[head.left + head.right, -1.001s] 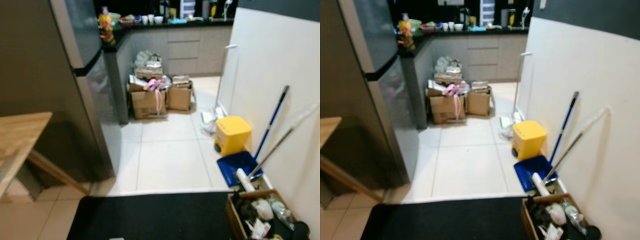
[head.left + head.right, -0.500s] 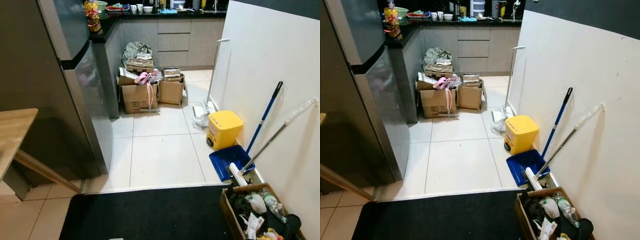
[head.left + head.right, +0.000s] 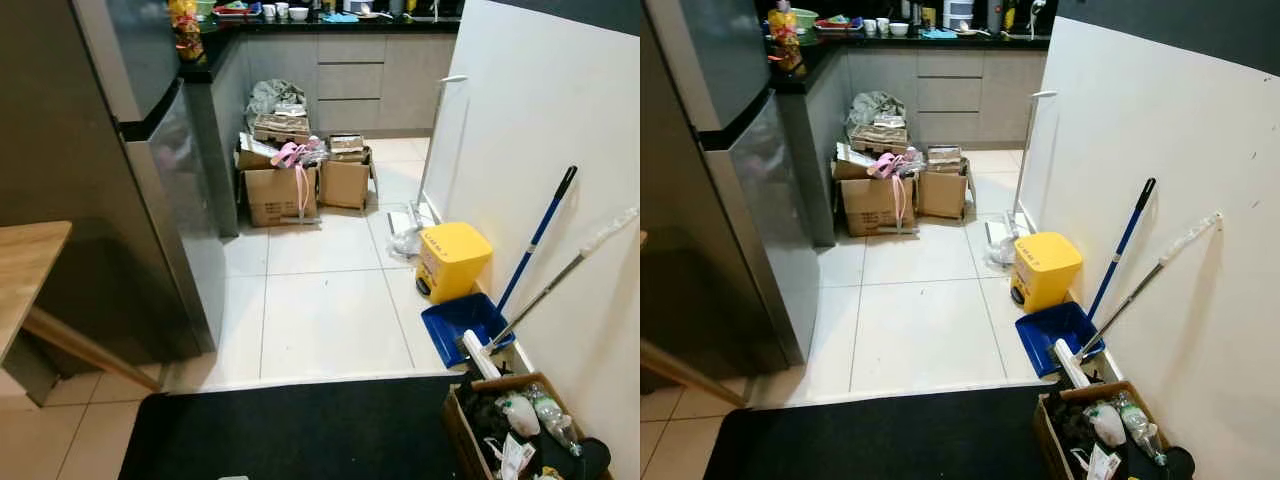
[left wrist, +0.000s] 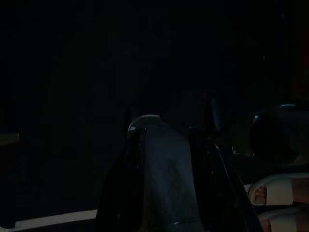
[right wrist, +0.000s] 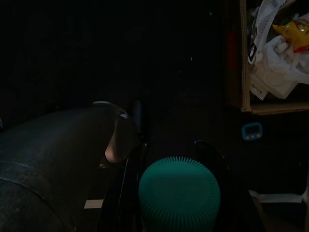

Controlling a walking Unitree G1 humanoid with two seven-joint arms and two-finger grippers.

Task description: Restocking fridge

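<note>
Steel fridge (image 3: 150,170) shut at the floor's left edge; my right gripper (image 5: 176,159) clenches a green-capped bottle (image 5: 178,193); left gripper (image 4: 166,145) grips a dark bottle (image 4: 161,179); stocking not begun.

The fridge (image 3: 150,170) has a smooth grey metal finish with a soft shine. The floor tiles (image 3: 320,310) are glossy and pale. The mat (image 3: 290,430) is black, matt and looks rough. The boxes (image 3: 275,190) are brown cardboard. The bin (image 3: 452,260) is smooth yellow plastic. The table (image 3: 25,270) is light wood.
</note>
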